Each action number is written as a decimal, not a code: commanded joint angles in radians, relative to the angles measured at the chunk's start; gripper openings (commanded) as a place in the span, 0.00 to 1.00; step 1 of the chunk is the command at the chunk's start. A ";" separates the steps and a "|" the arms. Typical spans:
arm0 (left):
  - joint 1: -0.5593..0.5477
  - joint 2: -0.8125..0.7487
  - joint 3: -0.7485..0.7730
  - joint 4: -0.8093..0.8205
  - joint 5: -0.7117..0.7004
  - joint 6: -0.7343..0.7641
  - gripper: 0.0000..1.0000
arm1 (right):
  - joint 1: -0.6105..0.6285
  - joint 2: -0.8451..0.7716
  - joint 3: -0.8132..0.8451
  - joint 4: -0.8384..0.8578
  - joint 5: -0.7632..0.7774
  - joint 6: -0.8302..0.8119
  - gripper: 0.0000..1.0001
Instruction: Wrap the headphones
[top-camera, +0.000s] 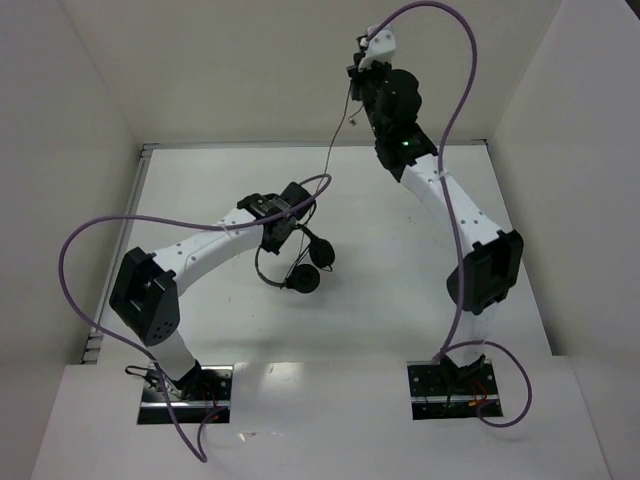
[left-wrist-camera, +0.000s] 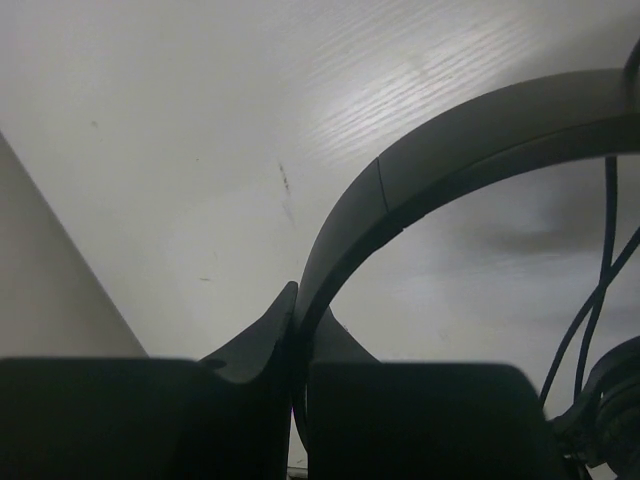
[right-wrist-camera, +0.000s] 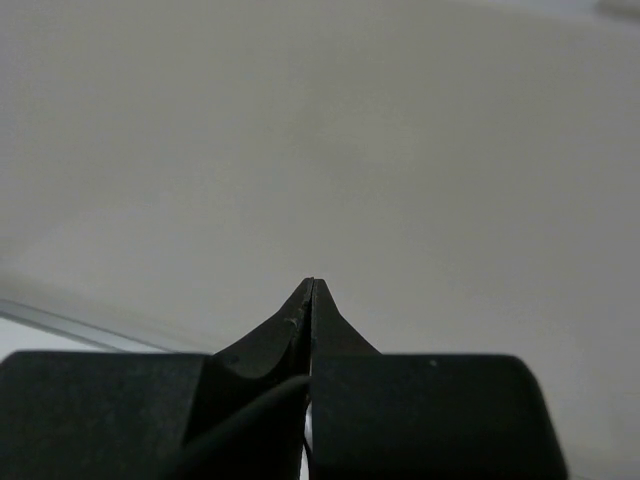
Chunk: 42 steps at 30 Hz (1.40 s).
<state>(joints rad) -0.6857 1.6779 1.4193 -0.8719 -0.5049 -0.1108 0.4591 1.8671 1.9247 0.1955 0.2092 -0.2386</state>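
My left gripper (left-wrist-camera: 305, 310) clamps the headphones (top-camera: 322, 252) by the headband (left-wrist-camera: 450, 150), right gripper (right-wrist-camera: 312, 287) pinches the cord (top-camera: 329, 150) at top centre; I worry a taut pull slips either grip.

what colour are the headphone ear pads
Black; on the headphones the ear pads show best in the top external view.

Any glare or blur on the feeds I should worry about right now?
Left wrist: headband sharp, left gripper dark and blurred up close, glare streak on the table. Right wrist: right gripper tips crisp, cord between them soft, background featureless. Top external: even light, cord thin but traceable.
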 joint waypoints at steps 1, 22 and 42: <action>0.037 0.022 -0.028 0.092 -0.142 -0.050 0.00 | 0.004 -0.138 -0.023 0.062 0.022 -0.057 0.01; 0.452 0.449 0.596 0.490 -0.017 -0.200 0.00 | 0.141 -0.523 -0.444 0.027 -0.333 0.350 0.01; 0.560 0.465 1.038 0.482 0.509 -0.403 0.00 | 0.289 -0.488 -1.027 0.151 -0.329 0.585 0.01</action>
<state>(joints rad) -0.1570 2.2734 2.4256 -0.4934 -0.1471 -0.4461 0.7464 1.3453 0.9405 0.2752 -0.1860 0.3260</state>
